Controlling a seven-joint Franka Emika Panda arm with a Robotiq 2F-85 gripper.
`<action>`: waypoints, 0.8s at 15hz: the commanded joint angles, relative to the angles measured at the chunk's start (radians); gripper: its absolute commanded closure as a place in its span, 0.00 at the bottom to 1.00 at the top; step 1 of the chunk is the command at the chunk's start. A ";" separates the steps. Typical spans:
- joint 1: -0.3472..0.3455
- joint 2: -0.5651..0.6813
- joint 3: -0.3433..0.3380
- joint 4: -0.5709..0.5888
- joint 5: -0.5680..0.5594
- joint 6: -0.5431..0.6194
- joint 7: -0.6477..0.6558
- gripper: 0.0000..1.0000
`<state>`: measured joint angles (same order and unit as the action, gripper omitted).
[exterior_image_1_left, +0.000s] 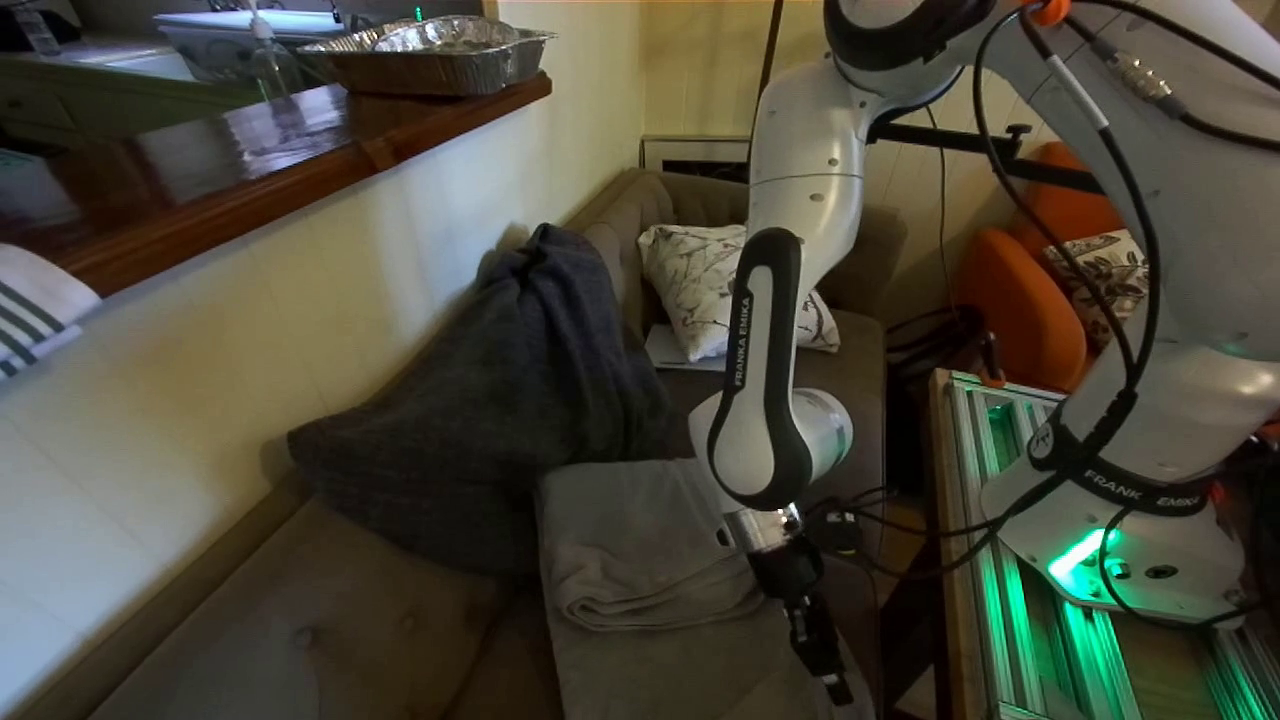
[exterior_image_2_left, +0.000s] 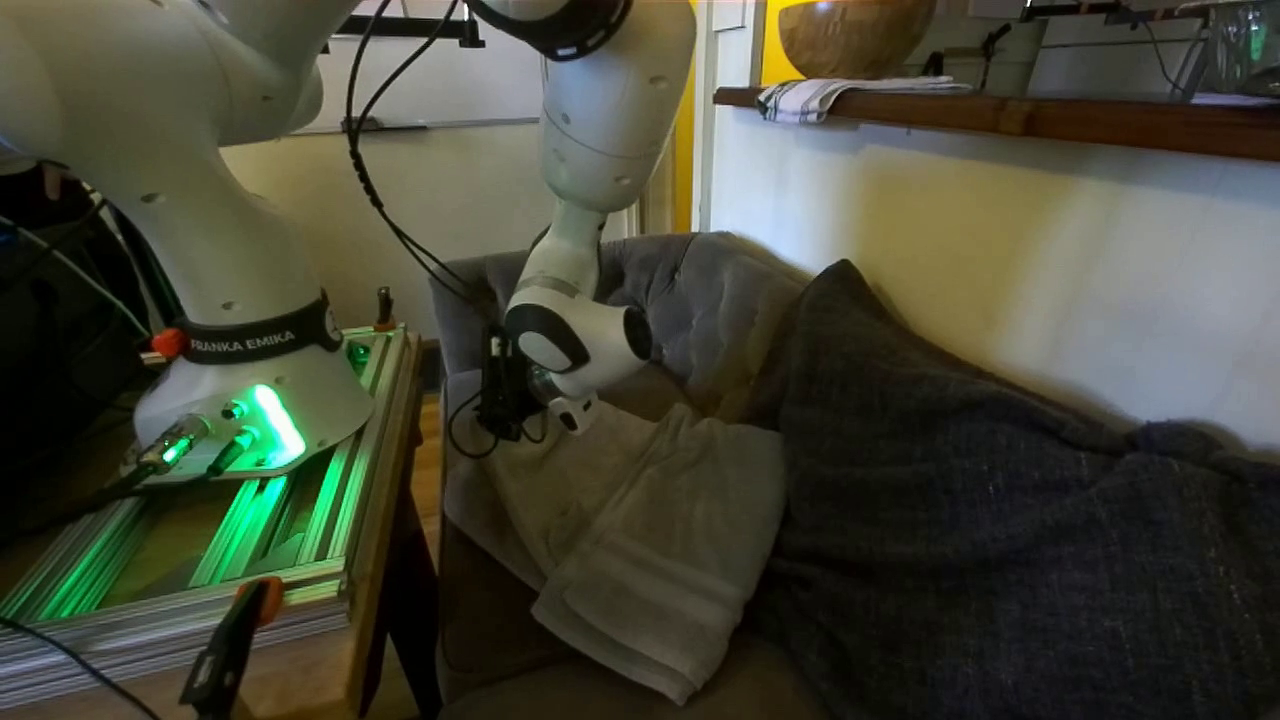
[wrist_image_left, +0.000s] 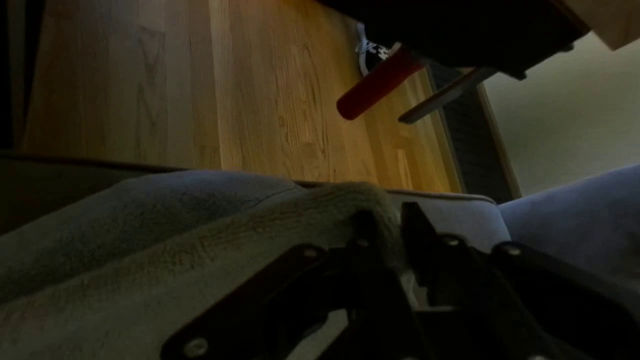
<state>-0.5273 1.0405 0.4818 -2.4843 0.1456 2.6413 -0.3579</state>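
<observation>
Your black two-finger gripper (wrist_image_left: 387, 216) straddles an edge of the folded grey-beige cloth towel (exterior_image_1_left: 650, 580); you cannot tell whether it grips. The towel lies on the tufted grey-brown sofa (exterior_image_1_left: 380, 620), right of the charcoal fabric cushion (exterior_image_1_left: 500, 400) in an exterior view.

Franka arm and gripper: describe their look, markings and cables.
The Franka Emika Panda arm is white, with rounded links and black trim lettered FRANKA EMIKA in white. Black cables run alongside; a green light glows on its base. The Robotiq gripper is black, with jointed fingers and silvery screw heads.
</observation>
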 joint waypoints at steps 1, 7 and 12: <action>0.003 -0.017 -0.004 0.011 0.051 0.125 0.001 0.50; 0.140 -0.152 -0.065 0.032 0.010 0.285 0.126 0.08; 0.429 -0.220 -0.197 0.161 -0.016 0.347 0.262 0.00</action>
<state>-0.2851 0.8697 0.3759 -2.3876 0.1540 2.9631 -0.2086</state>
